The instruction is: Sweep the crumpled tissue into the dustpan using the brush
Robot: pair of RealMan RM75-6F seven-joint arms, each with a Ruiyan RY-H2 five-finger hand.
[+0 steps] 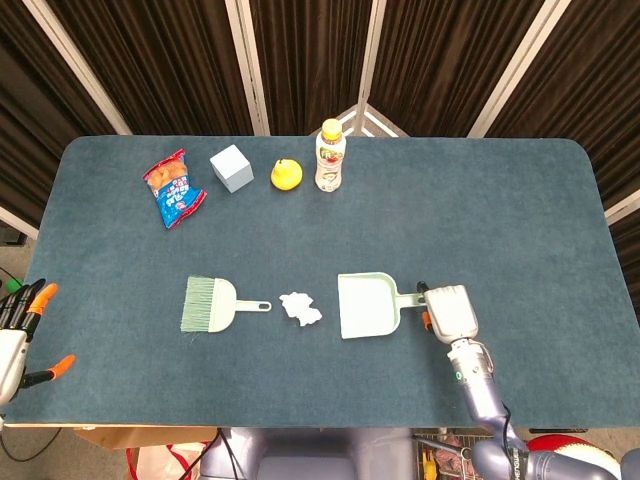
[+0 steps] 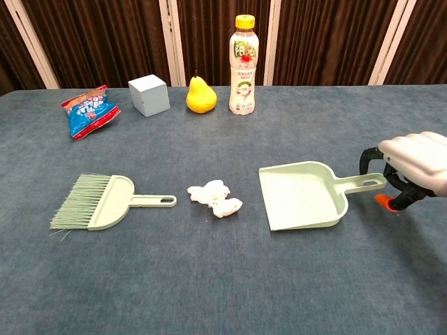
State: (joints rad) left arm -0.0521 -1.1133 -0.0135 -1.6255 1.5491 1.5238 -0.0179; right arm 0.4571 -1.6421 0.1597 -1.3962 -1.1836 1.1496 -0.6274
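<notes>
The crumpled white tissue lies mid-table between the brush and the dustpan. The pale green brush lies flat to its left, handle toward the tissue. To the tissue's right, the pale green dustpan rests with its mouth facing the tissue and its handle pointing right. My right hand is at the handle's end, one finger above it and the orange-tipped thumb below, spread and not clamped. Off the table's left edge my left hand holds nothing, fingers apart.
Along the far side stand a red-and-blue snack bag, a pale blue cube, a yellow pear and a drink bottle. The blue table ends close behind my right hand at the front.
</notes>
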